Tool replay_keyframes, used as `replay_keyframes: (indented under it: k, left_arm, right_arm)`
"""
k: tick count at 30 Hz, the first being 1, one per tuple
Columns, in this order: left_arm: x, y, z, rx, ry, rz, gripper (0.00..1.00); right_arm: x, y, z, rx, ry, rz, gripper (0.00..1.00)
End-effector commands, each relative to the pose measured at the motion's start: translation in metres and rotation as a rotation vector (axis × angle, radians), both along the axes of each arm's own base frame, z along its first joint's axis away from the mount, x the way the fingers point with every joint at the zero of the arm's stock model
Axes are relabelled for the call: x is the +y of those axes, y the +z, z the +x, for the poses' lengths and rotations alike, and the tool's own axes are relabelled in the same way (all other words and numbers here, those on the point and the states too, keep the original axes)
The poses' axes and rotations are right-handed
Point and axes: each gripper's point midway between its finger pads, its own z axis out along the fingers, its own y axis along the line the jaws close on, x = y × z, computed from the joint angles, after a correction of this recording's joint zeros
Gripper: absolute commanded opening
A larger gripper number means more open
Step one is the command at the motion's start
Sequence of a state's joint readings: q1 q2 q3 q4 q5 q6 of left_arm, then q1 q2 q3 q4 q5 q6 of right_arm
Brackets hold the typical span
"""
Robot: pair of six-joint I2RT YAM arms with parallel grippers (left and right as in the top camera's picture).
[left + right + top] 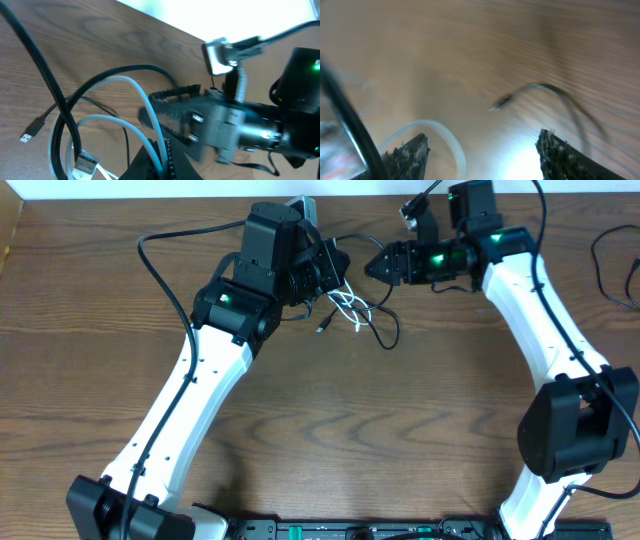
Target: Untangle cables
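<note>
Here, toward the far side of the counter (330, 430), the left jaws are pinched shut on the white cable (347, 304), whose loops hang crossed with the black cable (127, 68) just beside them. The right jaws stand wide apart and empty (their own view is blurred), close by. They would do best to take the black loop alone, avoiding the left arm's thick wire (152, 268).

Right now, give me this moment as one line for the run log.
left pincer: shut on white cable | right pincer: open, empty | black cable: crosses white cable, loop hanging in the air | untangling: not done
</note>
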State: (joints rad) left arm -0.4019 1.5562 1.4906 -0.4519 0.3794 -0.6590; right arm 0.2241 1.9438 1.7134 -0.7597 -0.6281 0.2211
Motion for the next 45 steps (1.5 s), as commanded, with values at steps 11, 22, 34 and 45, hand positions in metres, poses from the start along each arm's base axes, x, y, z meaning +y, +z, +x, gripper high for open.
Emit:
replay_keyframes:
  k: [11, 22, 34, 45]
  left_arm:
    - [0.027, 0.09, -0.017, -0.283, -0.046, -0.06, 0.08]
    - [0.077, 0.151, -0.042, -0.441, 0.058, -0.085, 0.08]
    - [0.106, 0.17, -0.038, -0.512, 0.131, -0.084, 0.08]
    - [0.085, 0.119, -0.037, -0.314, 0.047, -0.074, 0.08]
  right_arm:
    - [-0.102, -0.074, 0.008, 0.099, -0.444, -0.396, 0.64]
    - [-0.15, -0.125, -0.008, 0.206, -0.53, -0.421, 0.61]
    - [-0.166, -0.127, -0.008, 0.214, -0.565, -0.43, 0.6]
    - [-0.108, -0.097, 0.01, 0.047, -0.264, -0.232, 0.66]
